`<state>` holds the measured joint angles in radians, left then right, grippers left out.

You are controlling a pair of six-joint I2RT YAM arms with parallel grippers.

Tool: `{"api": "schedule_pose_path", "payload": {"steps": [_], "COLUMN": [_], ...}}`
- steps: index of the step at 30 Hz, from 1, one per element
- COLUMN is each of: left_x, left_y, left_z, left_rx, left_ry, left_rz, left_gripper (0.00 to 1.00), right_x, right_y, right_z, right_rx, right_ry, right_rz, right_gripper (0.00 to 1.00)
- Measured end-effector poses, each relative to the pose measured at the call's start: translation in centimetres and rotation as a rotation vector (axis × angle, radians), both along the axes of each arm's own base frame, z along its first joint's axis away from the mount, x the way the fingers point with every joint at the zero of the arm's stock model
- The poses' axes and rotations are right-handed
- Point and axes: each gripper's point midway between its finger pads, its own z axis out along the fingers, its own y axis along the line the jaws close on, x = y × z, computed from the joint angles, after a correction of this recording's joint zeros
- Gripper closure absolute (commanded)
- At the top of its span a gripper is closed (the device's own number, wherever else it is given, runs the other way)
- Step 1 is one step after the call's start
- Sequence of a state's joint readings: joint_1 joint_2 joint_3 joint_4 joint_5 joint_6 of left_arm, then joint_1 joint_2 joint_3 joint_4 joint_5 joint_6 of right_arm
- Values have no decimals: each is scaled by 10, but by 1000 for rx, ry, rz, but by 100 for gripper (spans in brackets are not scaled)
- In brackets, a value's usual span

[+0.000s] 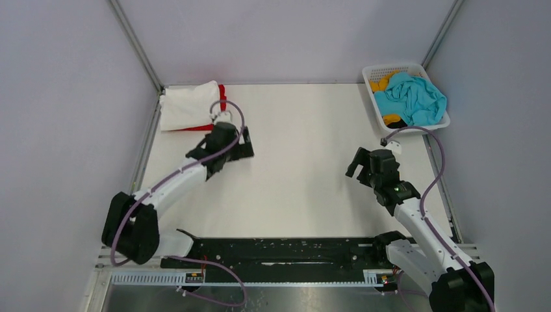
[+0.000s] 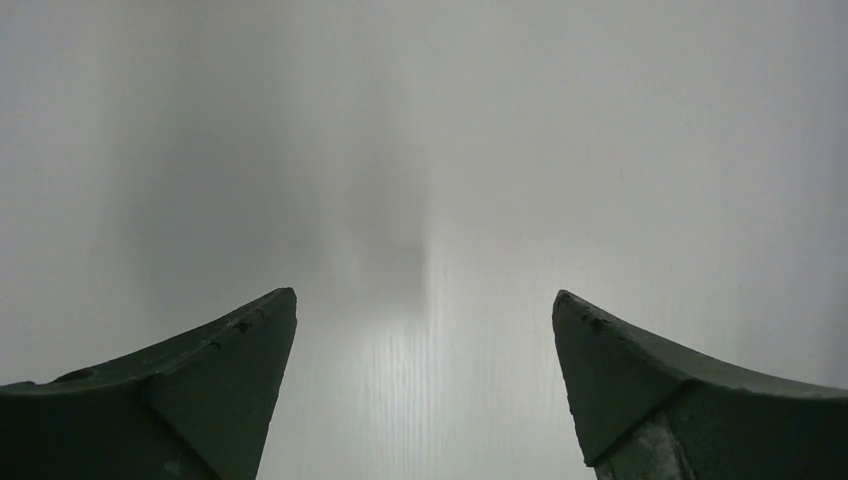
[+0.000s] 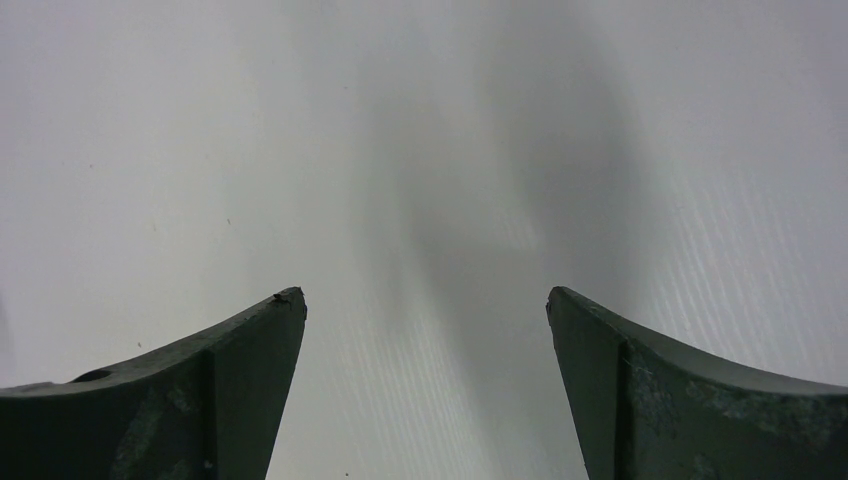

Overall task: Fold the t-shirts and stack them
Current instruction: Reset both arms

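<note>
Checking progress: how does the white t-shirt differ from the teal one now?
The white t-shirt lies folded flat on the table; the teal t-shirt is crumpled. White sits atop the red t-shirt at the far left; teal sits in the basket at the far right, over orange-yellow cloth. Neither is held.

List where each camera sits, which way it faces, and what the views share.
Top external: above and behind the bases, looking down on the table; both arms show whole, plus a white t-shirt lying on a red t-shirt, and the basket.
Left wrist: on the left arm's wrist, facing bare tabletop; only the left gripper shows, open.
Right wrist: likewise facing bare tabletop, with the right gripper open.
Shared: both wrist views hold only tabletop and their own fingers, no shirt.
</note>
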<state>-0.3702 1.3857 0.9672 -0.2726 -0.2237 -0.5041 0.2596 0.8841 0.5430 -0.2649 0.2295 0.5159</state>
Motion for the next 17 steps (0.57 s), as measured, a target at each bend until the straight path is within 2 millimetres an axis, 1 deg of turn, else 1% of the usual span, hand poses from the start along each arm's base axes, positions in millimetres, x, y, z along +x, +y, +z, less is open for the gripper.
{"api": "schedule_pose_path", "payload": {"steps": [2,3,4,6,7,9,13,17], "left_x": [-42,-62,-77,-97,-103,-108,-104,-102], "left_y": [-26,-33,-36,-33,-28,-17,-9,-5], "left_z": [-23,-33,-40,-51,-54,-56,-39,-22], "left_rx": [4,7,9,13,16,27,12,-12], "left_ry": [27,37,42,43,39,29,-32,-94], "left_rz": [-100,-138,-163,-183,-170,-132,-84,-56], "left_gripper": [1,1,1,1,1,1,1,1], "right_x": [-5,-7,-9,-12,-13,-15,-19,-24], "right_y": [-4,-6,-7,-11,-12,-13,-17,-20], "right_z": [-1,-1,-2,-2,-1,2,9,11], "right_rx": [-10,-15,-19,-30,-32,-31,-26,-21], "right_ry": [2,4,8,12,11,3,-40,-75], "right_rz": [-11,-17,-21,-34,-38,-43,-60,-69], "right_gripper": [0,1,1,1,0,1,1,1]}}
